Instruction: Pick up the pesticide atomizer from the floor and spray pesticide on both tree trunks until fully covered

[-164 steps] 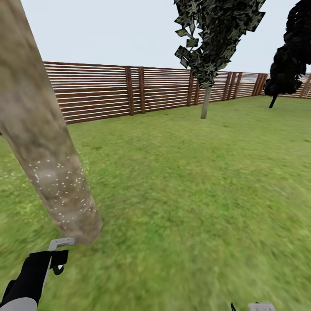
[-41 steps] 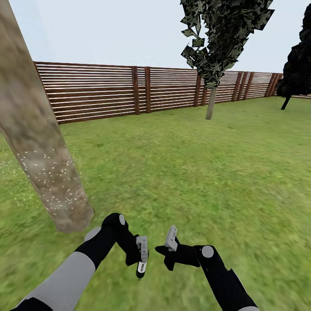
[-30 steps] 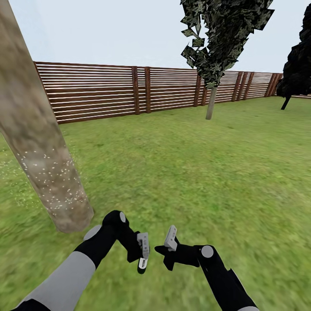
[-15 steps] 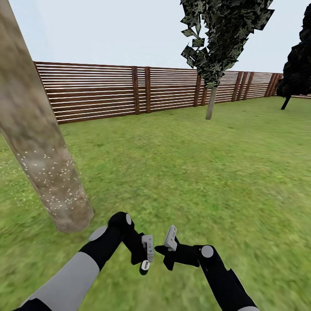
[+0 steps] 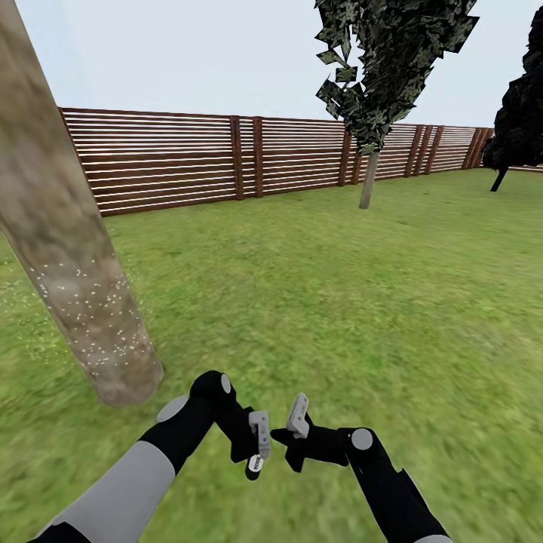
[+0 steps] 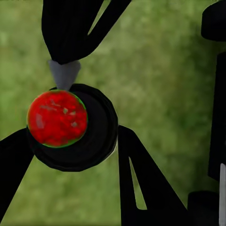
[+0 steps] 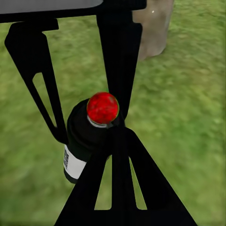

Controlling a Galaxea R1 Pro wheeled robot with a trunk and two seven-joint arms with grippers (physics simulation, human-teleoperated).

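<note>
**Position.** The robot stands on the grass floor point(image 5: 362, 317). The near tree trunk point(image 5: 83, 286) is just beside its left arm. The second tree point(image 5: 368, 181) is well apart, close to the slat fence point(image 5: 173, 162).

**Task item.** The pesticide atomizer point(image 5: 254, 465) is off the floor, low in front of the robot's trunk. The left tool point(image 5: 259, 446) is clamped around the atomizer's dark body, one finger on each side. The bottle hangs roughly upright.

**Right tool.** The right tool point(image 5: 296, 422) sits just beside the bottle. Its fingers appear drawn together to a point. In the left wrist view, that grey point meets the bottle top at the red spot point(image 6: 56, 118).

**Trunk condition.** White specks cover the lower part of the near trunk. The upper part looks bare.

**Assessment.** The step in hand looks like working the spray head with the right tool.
- Press lightly and squarely, so the bottle does not twist out of the left grip.
- Hold the left wrist steady.
- Confirm which way the nozzle faces before aiming. These views do not settle it.
</note>
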